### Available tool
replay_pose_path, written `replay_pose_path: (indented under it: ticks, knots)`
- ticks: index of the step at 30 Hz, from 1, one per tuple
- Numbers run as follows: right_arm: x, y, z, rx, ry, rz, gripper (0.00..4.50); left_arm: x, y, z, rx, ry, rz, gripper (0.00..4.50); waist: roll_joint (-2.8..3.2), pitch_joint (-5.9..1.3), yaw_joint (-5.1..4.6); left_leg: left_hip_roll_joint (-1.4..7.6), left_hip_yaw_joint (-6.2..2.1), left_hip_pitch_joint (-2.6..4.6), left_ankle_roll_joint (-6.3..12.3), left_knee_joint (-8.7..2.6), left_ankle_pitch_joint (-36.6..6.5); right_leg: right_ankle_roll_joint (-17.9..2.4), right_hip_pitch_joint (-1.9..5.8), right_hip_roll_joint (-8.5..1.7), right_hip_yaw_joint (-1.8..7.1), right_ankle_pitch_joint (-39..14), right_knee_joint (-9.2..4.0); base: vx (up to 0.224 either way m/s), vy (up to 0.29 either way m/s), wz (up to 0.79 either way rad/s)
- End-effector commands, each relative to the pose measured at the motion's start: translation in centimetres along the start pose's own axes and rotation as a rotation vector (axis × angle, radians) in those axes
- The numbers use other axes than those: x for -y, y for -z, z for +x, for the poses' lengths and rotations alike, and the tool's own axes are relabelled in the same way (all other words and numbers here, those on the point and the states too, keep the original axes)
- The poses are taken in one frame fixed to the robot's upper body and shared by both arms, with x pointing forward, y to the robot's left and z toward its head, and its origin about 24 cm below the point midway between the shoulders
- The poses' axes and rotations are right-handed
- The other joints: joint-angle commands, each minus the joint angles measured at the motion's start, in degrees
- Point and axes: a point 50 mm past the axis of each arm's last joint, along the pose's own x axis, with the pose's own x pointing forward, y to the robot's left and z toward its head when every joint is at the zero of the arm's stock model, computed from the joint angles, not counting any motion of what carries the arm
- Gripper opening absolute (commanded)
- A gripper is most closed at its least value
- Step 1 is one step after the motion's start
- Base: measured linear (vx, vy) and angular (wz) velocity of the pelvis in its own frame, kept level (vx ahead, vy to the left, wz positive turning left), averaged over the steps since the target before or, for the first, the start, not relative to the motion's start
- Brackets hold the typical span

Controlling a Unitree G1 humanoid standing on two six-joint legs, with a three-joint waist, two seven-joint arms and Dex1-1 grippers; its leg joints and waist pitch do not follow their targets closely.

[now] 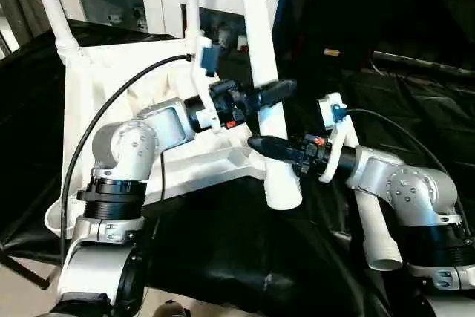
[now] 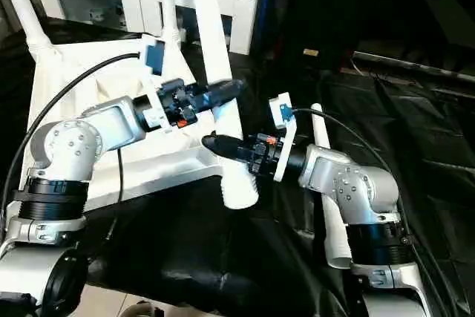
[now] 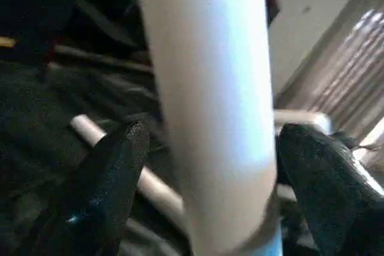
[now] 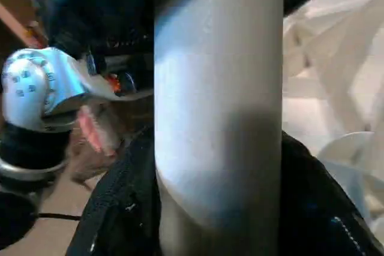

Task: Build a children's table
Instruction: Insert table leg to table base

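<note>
The tabletop (image 1: 111, 109) lay upside down on the black cloth (image 1: 223, 257), two legs already standing in its far sockets. A third leg (image 1: 261, 72) was held upright at the near corner socket (image 1: 252, 159). The right gripper (image 4: 219, 220) was clamped on it; the left gripper (image 3: 210, 160) straddled it, fingers (image 3: 114, 172) spread with gaps. The seating step seemed in hand; next, the leg's base would likely need aligning and pressing in. A fourth leg (image 1: 375, 228) lay beside the right arm.

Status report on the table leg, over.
Right pincer clamped on the leg. Left pincer straddling it, fingers apart. Spare leg beside right arm.
</note>
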Motion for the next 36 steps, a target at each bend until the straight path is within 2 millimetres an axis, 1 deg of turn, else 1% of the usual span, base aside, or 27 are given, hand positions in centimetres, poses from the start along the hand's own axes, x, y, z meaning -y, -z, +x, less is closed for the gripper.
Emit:
replay_pose_path:
  ticks: [1, 2, 3, 4, 6, 7, 8, 9, 10, 11, 12, 13, 15, 17, 20, 21, 22, 24, 25, 26, 27, 28, 31, 32, 33, 35, 36]
  knots:
    - [-0.5, -0.7, 0.3, 0.011, 0.005, -0.057, 1.89, 0.4, 0.0, 0.4, -0.011, -0.013, 0.040, 3.65, 1.02, -4.43, 0.08, 0.90, -0.23, 1.34, -4.30, -4.42, -13.40, -9.11, 2.62, -2.70, 1.67, -11.27, -4.82, 0.000, 0.000, 0.00]
    - [-0.6, -0.7, 0.5, 0.011, 0.006, -0.068, 1.89, 0.4, 0.0, 0.6, -0.003, -0.027, 0.034, 3.40, 0.90, -4.44, 0.07, 0.89, -0.21, 1.35, -4.24, -4.40, -13.35, -9.22, 2.63, -2.66, 1.65, -11.16, -4.79, 0.000, 0.000, 0.00]
    - [-0.6, -0.7, 0.6, 0.009, 0.006, -0.072, 1.89, 0.3, 0.0, 0.6, 0.006, -0.035, 0.027, 3.31, 0.99, -4.47, 0.12, 0.93, -0.22, 1.32, -4.18, -4.38, -12.88, -9.67, 2.72, -2.64, 1.65, -10.03, -4.69, 0.000, 0.000, 0.00]
    - [-0.7, -0.7, 0.6, 0.007, 0.004, -0.075, 1.89, 0.3, 0.0, 0.7, 0.012, -0.032, 0.021, 3.26, 0.89, -4.53, 0.11, 0.90, -0.20, 1.28, -3.97, -4.35, -12.20, -9.92, 2.80, -2.63, 1.64, -8.96, -4.58, 0.000, 0.000, 0.00]
    - [-0.7, -0.7, 0.7, 0.006, 0.002, -0.077, 1.89, 0.3, 0.0, 0.7, 0.018, -0.028, 0.015, 3.18, 0.93, -4.56, 0.13, 0.88, -0.16, 1.27, -3.82, -4.31, -11.56, -10.10, 2.80, -2.58, 1.64, -7.82, -4.51, 0.000, 0.000, 0.00]
    - [-0.7, -0.7, 0.7, 0.005, 0.001, -0.078, 1.89, 0.2, -0.2, 0.7, 0.026, -0.028, 0.011, 3.00, 0.92, -4.59, 0.12, 0.85, -0.15, 1.25, -3.68, -4.28, -11.08, -10.23, 2.86, -2.53, 1.64, -6.97, -4.41, 0.000, 0.000, 0.00]
    - [-0.7, -0.7, 0.7, 0.005, 0.000, -0.078, 1.89, 0.2, -0.2, 0.7, 0.028, -0.029, 0.010, 3.00, 0.96, -4.57, 0.06, 0.83, -0.13, 1.19, -3.63, -4.30, -10.99, -10.44, 2.89, -2.53, 1.63, -6.60, -4.42, 0.000, 0.000, 0.00]
    - [-0.7, -0.6, 0.6, 0.001, 0.002, -0.082, 1.89, 0.1, -0.4, 0.6, 0.045, -0.041, 0.008, 2.80, 0.96, -4.60, 0.09, 0.84, -0.10, 1.27, -3.56, -4.25, -10.96, -10.55, 2.87, -2.51, 1.64, -6.39, -4.39, 0.000, 0.000, 0.00]
    - [-0.7, -0.6, 0.6, -0.002, 0.003, -0.085, 1.89, 0.0, -0.5, 0.6, 0.057, -0.052, 0.008, 2.80, 0.98, -4.61, 0.12, 0.86, -0.09, 1.30, -3.54, -4.23, -10.94, -10.61, 2.85, -2.55, 1.65, -6.27, -4.40, 0.000, 0.000, 0.00]
    - [-0.7, -0.6, 0.7, -0.002, 0.002, -0.088, 1.89, 0.0, -0.6, 0.6, 0.057, -0.052, 0.012, 2.74, 0.83, -4.55, 0.11, 0.86, -0.06, 1.27, -3.55, -4.26, -10.97, -10.70, 2.88, -2.52, 1.65, -6.28, -4.44, 0.000, 0.000, 0.00]
    - [-0.8, -0.6, 0.7, -0.001, 0.001, -0.091, 1.89, 0.1, -0.6, 0.6, 0.054, -0.051, 0.017, 2.52, 0.88, -4.54, 0.13, 0.85, -0.06, 1.28, -3.54, -4.26, -11.05, -10.70, 2.86, -2.53, 1.65, -6.41, -4.41, 0.000, 0.000, 0.00]
    - [-0.7, -0.6, 0.8, -0.007, 0.007, -0.108, 1.89, 0.2, -0.6, 0.6, 0.051, -0.047, 0.019, 2.42, 0.99, -4.52, 0.09, 0.85, -0.08, 1.28, -3.66, -4.29, -11.42, -10.52, 2.85, -2.55, 1.66, -7.07, -4.48, 0.000, 0.000, 0.00]
    - [-0.7, -0.5, 0.8, -0.011, 0.025, -0.129, 1.88, 0.2, -0.6, 0.7, 0.052, -0.051, 0.021, 2.36, 0.93, -4.50, 0.05, 0.87, -0.07, 1.25, -3.81, -4.28, -11.57, -10.32, 2.85, -2.59, 1.69, -7.31, -4.53, 0.000, 0.000, 0.00]
    - [-0.4, -0.5, 1.1, -0.015, 0.068, -0.180, 1.88, 0.2, -0.7, 0.9, 0.057, -0.088, 0.037, 2.13, 0.94, -4.50, 0.04, 0.91, -0.10, 1.27, -3.95, -4.29, -11.71, -10.09, 2.85, -2.60, 1.71, -7.66, -4.57, 0.000, 0.000, 0.00]
    - [-0.3, -0.7, 1.5, -0.001, 0.121, -0.231, 1.88, 0.1, -0.8, 1.1, 0.053, -0.130, 0.074, 2.03, 0.95, -4.45, -0.05, 0.90, -0.09, 1.31, -4.01, -4.34, -11.91, -9.72, 2.72, -2.58, 1.73, -8.32, -4.68, 0.000, 0.000, 0.00]
    - [-0.2, -0.8, 1.8, 0.003, 0.167, -0.279, 2.23, -0.1, -0.9, 1.1, 0.043, -0.172, 0.110, 2.01, 0.96, -4.46, -0.08, 0.88, -0.13, 1.30, -4.02, -4.35, -12.00, -9.71, 2.80, -2.56, 1.70, -8.46, -4.65, 0.000, 0.000, 0.00]
    - [0.0, -1.0, 2.2, 0.019, 0.236, -0.318, 2.44, -0.3, -1.0, 1.2, 0.032, -0.221, 0.157, 2.00, 1.06, -4.42, -0.14, 0.93, -0.15, 1.32, -4.26, -4.37, -12.21, -9.39, 2.64, -2.55, 1.73, -8.85, -4.71, 0.000, 0.000, 0.00]
    - [0.1, -1.1, 2.6, 0.031, 0.282, -0.342, 2.61, -0.4, -1.1, 1.2, 0.026, -0.255, 0.189, 1.99, 1.10, -4.44, -0.29, 1.02, -0.29, 1.37, -4.83, -4.51, -12.15, -8.70, 2.56, -2.57, 1.74, -9.34, -4.77, 0.000, 0.000, 0.00]
    - [0.1, -0.9, 3.1, 0.025, 0.321, -0.372, 2.61, -0.6, -1.1, 1.3, 0.005, -0.286, 0.235, 1.99, 1.06, -4.39, -0.40, 0.97, -0.32, 1.44, -4.91, -4.58, -12.73, -7.73, 2.52, -2.50, 1.75, -10.33, -4.79, 0.000, 0.000, 0.00]
    - [0.1, -0.4, 3.7, -0.018, 0.387, -0.441, 2.80, -0.8, -1.1, 1.3, -0.008, -0.332, 0.280, 1.93, 1.03, -4.38, -0.50, 0.91, -0.23, 1.43, -4.95, -4.56, -12.86, -7.51, 2.49, -2.44, 1.80, -10.57, -4.83, 0.000, 0.000, 0.00]
    - [0.1, -0.4, 3.7, -0.018, 0.387, -0.441, 2.92, -0.8, -1.1, 1.3, -0.008, -0.332, 0.280, 1.91, 1.13, -4.34, -0.45, 0.99, -0.39, 1.42, -5.31, -4.62, -12.47, -7.18, 2.48, -2.47, 1.77, -10.62, -4.82, 0.000, 0.000, 0.00]
    - [0.0, -0.1, 4.0, -0.048, 0.426, -0.495, 3.03, -0.9, -1.1, 1.3, -0.016, -0.361, 0.307, 1.89, 1.00, -4.38, -0.54, 0.95, -0.31, 1.40, -5.53, -4.60, -12.33, -7.00, 2.50, -2.44, 1.82, -10.11, -4.78, 0.000, 0.000, 0.00]
    - [-0.2, 0.9, 5.0, -0.102, 0.499, -0.546, 3.05, -1.1, -1.5, 1.5, -0.006, -0.419, 0.354, 1.89, 1.11, -4.45, -0.63, 0.84, -0.27, 1.36, -5.84, -4.51, -11.03, -7.17, 2.49, -2.23, 1.87, -6.96, -4.39, 0.000, 0.000, 0.00]
    - [-0.1, 1.0, 5.1, -0.107, 0.521, -0.542, 3.05, -1.1, -1.6, 1.5, -0.003, -0.434, 0.367, 1.89, 1.31, -4.52, -0.60, 0.76, -0.25, 1.51, -5.87, -4.43, -11.59, -7.26, 2.41, -2.22, 1.88, -6.76, -4.35, 0.000, 0.000, 0.00]
    - [0.0, 1.1, 5.2, -0.099, 0.537, -0.532, 3.05, -1.1, -1.6, 1.5, -0.004, -0.435, 0.370, 1.88, 1.23, -4.46, -0.64, 0.80, -0.27, 1.49, -5.88, -4.48, -11.80, -7.26, 2.42, -2.21, 1.91, -6.68, -4.40, 0.000, 0.000, 0.00]
    - [0.1, 1.2, 5.3, -0.087, 0.547, -0.513, 2.71, -1.2, -1.7, 1.5, 0.004, -0.444, 0.363, 1.88, 1.18, -4.41, -0.67, 0.77, -0.25, 1.44, -5.88, -4.52, -12.64, -7.37, 2.41, -2.25, 1.92, -6.79, -4.37, 0.000, 0.000, 0.00]
    - [0.2, 1.4, 5.5, -0.075, 0.553, -0.495, 2.71, -1.2, -1.7, 1.6, 0.004, -0.447, 0.371, 1.88, 1.26, -4.42, -0.65, 0.75, -0.26, 1.42, -5.87, -4.51, -12.87, -7.35, 2.45, -2.22, 1.92, -6.86, -4.35, 0.000, 0.000, 0.00]
